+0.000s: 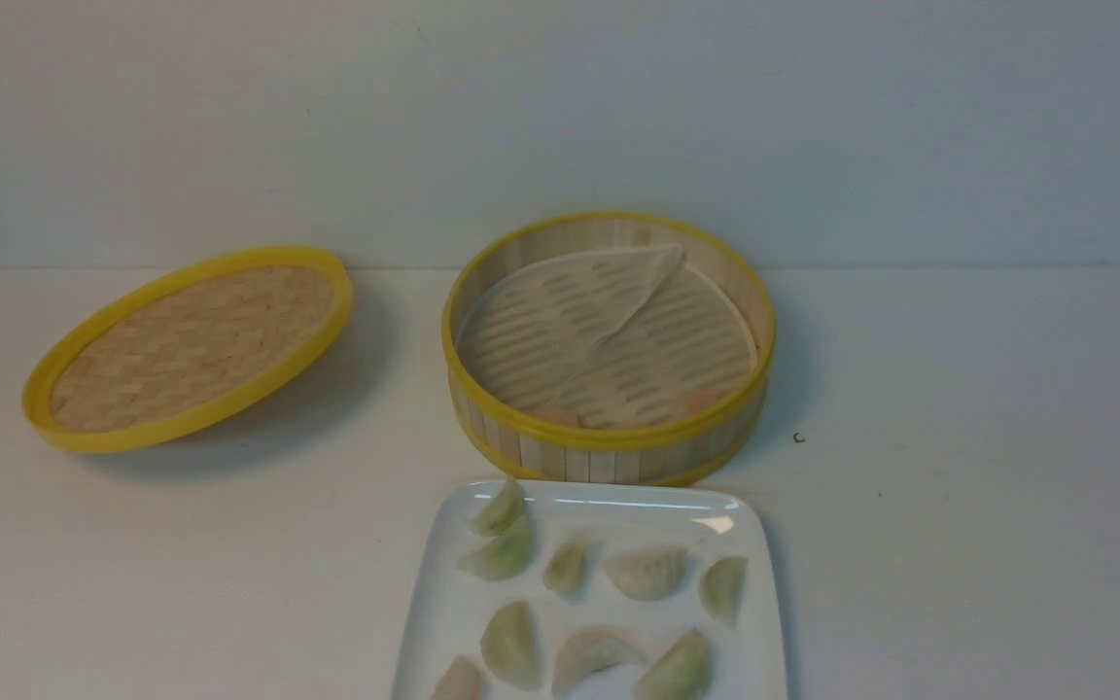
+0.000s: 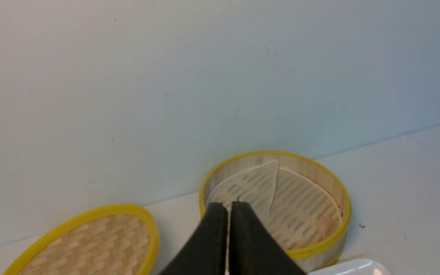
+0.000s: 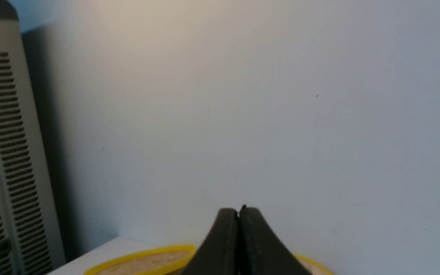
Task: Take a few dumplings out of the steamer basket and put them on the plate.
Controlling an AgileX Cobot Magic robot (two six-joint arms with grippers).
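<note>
Count so far: nine dumplings (image 1: pixel 647 572) on the plate (image 1: pixel 618 493), which sits just in front of the steamer basket (image 1: pixel 609 449). They're mostly pale green, a couple pinkish. They point every which way: the two at the back left lie on a diagonal, one behind the other, and the middle one lies crosswise.

One basket, one plate, one woven lid (image 1: pixel 191 345) off to the left, looking tilted. Inside the basket are two faint pinkish shapes (image 1: pixel 699 399) by the near wall, half hidden by the rim – probably dumplings, hard to call. The liner flap (image 1: pixel 579 301) is folded over, tip pointing back.

The plate's near edge is cut off, clipping the front row. The left gripper (image 2: pixel 228 208) and right gripper (image 3: pixel 239 212) both have fingers pressed together on nothing – they only show in the wrist views.
</note>
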